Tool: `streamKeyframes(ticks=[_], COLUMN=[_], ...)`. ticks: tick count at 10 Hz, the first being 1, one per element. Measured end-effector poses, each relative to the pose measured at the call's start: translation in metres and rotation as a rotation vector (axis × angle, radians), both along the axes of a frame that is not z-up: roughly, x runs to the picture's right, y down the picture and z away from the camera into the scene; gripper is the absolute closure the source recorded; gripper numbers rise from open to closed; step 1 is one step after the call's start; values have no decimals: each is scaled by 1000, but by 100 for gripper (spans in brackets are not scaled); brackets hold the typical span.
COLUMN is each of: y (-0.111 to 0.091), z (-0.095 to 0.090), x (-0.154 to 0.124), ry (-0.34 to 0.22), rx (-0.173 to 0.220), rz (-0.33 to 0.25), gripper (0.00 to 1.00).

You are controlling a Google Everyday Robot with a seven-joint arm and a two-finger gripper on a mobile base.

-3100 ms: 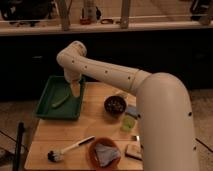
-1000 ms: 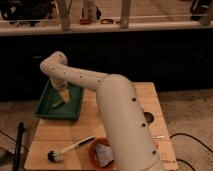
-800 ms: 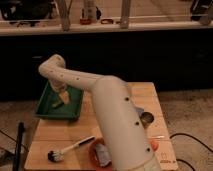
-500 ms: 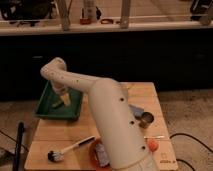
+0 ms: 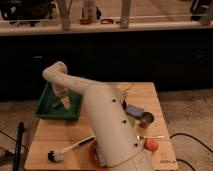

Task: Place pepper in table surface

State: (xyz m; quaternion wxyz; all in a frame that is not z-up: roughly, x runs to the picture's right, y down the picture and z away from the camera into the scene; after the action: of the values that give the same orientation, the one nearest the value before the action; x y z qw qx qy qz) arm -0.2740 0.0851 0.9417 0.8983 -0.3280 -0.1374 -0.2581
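Observation:
The green tray (image 5: 47, 107) sits on the back left corner of the light tan table surface (image 5: 55, 132). A small pale yellow-green pod, apparently the pepper (image 5: 65, 103), lies inside the tray. My gripper (image 5: 61, 95) hangs down from the arm's bend (image 5: 55, 74) into the tray, right over or at the pod. I cannot tell whether it touches the pod. The thick white arm (image 5: 110, 125) crosses the middle of the table and hides the dark bowl.
A white-handled brush (image 5: 70, 149) lies at the front left. An orange dish (image 5: 94, 150) is mostly hidden by the arm. An orange ball (image 5: 151, 145), a metal cup (image 5: 146, 119), a blue-grey item (image 5: 134, 110) and a yellowish item (image 5: 125, 89) sit on the right.
The arm has come down from above the green tray into it. In the last second the gripper has sunk a little lower into the tray, toward the pod.

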Motion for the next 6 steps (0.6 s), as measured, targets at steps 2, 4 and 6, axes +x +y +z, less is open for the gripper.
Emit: streamKeyframes(ticks=[2, 4, 6], y=[7, 7, -2], z=[3, 0, -11], x=[-2, -2, -3], ry=[-3, -14, -33], rx=[-19, -25, -9], rz=[-10, -10, -9], gripper=[49, 70, 90])
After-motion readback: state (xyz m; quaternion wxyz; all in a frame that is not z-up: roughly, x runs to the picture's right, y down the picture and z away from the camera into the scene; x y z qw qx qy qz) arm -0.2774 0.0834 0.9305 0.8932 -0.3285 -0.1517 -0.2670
